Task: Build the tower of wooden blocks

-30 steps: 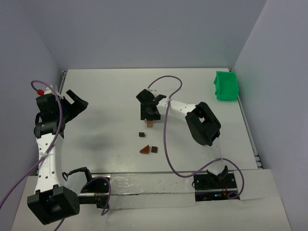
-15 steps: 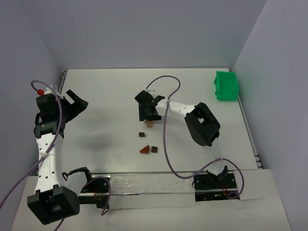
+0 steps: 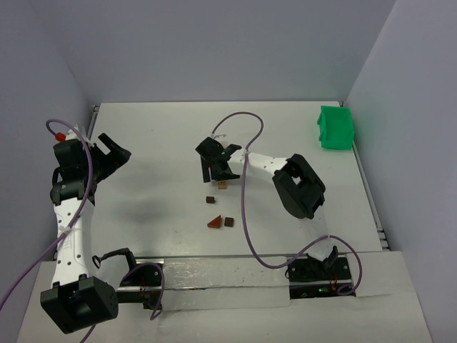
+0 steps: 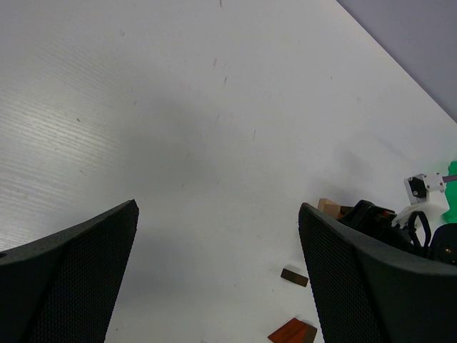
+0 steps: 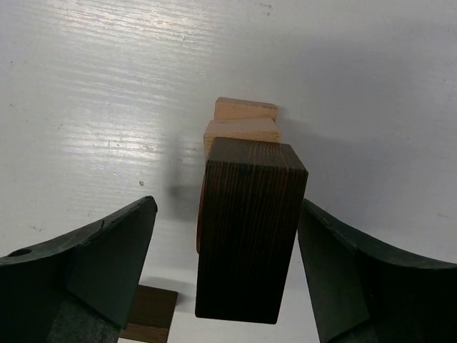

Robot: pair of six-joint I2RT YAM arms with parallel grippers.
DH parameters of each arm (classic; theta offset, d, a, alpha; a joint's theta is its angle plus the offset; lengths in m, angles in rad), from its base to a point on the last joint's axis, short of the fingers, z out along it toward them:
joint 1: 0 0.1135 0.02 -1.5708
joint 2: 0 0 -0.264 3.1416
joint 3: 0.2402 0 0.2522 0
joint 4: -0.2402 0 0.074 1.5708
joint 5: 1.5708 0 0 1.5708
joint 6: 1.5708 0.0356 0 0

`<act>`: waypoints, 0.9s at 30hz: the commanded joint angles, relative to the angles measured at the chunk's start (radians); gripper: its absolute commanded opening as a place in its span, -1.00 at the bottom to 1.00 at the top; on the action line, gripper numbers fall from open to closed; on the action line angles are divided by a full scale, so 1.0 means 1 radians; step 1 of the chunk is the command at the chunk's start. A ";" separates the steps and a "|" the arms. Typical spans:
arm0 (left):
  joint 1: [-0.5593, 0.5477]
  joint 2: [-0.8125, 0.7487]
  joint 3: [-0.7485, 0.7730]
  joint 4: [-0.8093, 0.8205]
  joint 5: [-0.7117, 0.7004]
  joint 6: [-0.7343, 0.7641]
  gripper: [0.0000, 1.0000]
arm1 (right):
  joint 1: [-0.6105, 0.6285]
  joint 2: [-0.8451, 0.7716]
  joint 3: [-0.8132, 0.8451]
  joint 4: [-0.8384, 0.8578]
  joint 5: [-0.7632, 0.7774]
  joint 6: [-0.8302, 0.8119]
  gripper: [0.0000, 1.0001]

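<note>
A half-built block tower [image 5: 250, 229] stands near the middle of the white table [image 3: 157, 128], a dark brown block as its topmost piece over at least two light tan ones. The right gripper [image 5: 232, 275] hangs over it with its jaws parted. Seen from the right wrist, a clear gap shows to the left of the dark block, so the tool grips nothing. From overhead the tower is only a tan speck just beside that gripper at its 5 o'clock.

Three loose blocks [image 3: 211, 200] lie on the table at about 6 o'clock from the tower. There is one small dark piece close by, and farther down a reddish wedge [image 3: 215, 222] sits just beside a dark cube [image 3: 229, 221].

At 9 o'clock on the table the left gripper [image 3: 111, 153] hovers well apart from the work, its jaws spread wide and empty. A green bin [image 3: 335, 127] sits at the 2 o'clock corner.

The job looks a little past halfway. The lower courses appear set and standing free, while the three pieces on the table are not yet stacked. The wedge is likely the cap.
</note>
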State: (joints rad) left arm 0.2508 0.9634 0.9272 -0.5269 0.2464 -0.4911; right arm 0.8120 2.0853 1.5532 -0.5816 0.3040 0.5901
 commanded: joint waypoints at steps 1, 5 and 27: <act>0.005 -0.008 0.001 0.039 0.019 0.013 0.98 | 0.012 -0.083 0.026 0.003 0.054 -0.015 0.87; 0.005 -0.019 -0.001 0.039 0.016 0.011 0.98 | 0.014 -0.138 0.017 0.013 0.059 -0.028 0.98; 0.005 -0.096 -0.033 0.075 0.072 0.041 0.98 | 0.083 -0.561 -0.164 0.074 -0.064 -0.358 0.89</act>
State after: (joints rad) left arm 0.2508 0.9148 0.9100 -0.5145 0.2659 -0.4857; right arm 0.8806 1.6483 1.4411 -0.5583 0.3408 0.3863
